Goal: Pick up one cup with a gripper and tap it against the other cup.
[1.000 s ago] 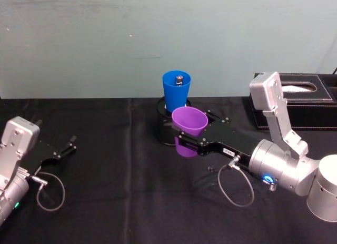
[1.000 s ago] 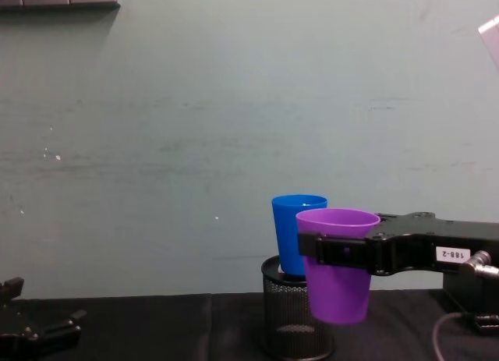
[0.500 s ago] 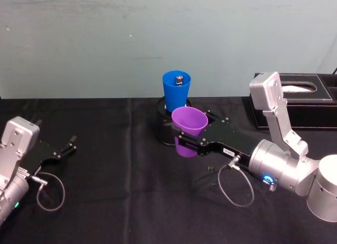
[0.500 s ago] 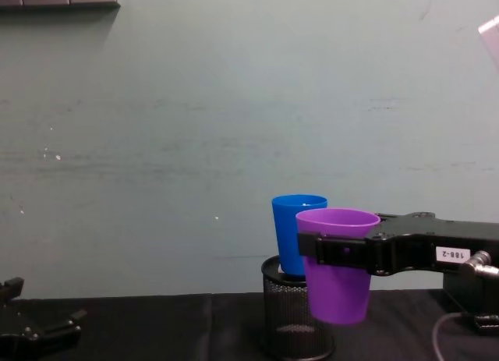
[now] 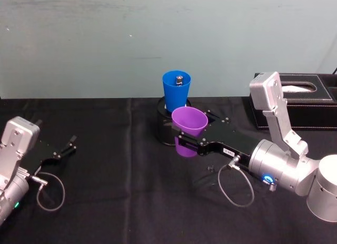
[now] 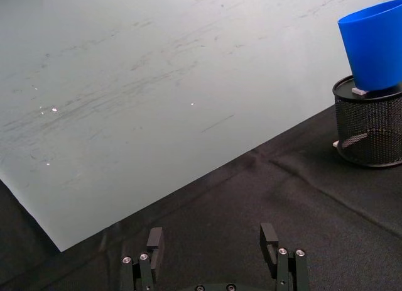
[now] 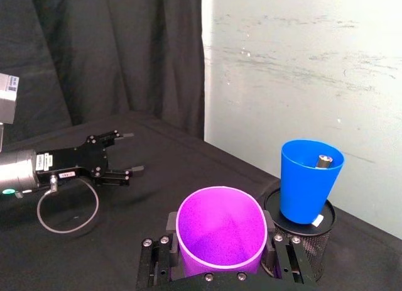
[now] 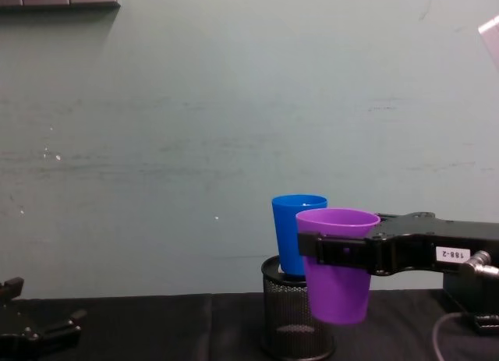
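Observation:
The purple cup hangs upright above the black table, with my right gripper shut on its sides just below the rim. Right behind it the blue cup stands upright on top of a black wire-mesh holder, with a small metal piece inside it. The two cups overlap in the chest view; whether they touch I cannot tell. My left gripper rests open and idle at the table's far left.
A black tissue box stands at the back right beside my right arm. A pale wall closes off the table's back edge just beyond the holder. Cable loops hang by each wrist. Bare black cloth lies between the arms.

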Available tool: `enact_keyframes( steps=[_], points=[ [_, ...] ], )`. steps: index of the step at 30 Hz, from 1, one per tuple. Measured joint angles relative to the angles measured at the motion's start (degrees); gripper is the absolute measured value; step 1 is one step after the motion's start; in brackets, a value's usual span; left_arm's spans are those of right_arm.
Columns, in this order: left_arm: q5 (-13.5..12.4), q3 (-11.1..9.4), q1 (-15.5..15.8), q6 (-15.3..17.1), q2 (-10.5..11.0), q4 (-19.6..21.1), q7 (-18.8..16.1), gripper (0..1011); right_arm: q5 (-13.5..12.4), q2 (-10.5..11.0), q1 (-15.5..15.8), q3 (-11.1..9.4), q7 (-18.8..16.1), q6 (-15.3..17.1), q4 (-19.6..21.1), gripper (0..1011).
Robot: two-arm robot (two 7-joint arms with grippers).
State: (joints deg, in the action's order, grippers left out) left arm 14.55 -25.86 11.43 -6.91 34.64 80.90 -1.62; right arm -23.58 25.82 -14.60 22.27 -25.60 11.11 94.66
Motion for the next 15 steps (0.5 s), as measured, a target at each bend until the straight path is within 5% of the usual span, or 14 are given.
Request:
enact_keyframes(
  steps=[15],
  points=[
    [0.0,0.0,0.0,0.0,0.0,0.0,0.0,1000,0.0,0.0,0.0,0.0,0.0,0.0,0.0,735]
  ],
)
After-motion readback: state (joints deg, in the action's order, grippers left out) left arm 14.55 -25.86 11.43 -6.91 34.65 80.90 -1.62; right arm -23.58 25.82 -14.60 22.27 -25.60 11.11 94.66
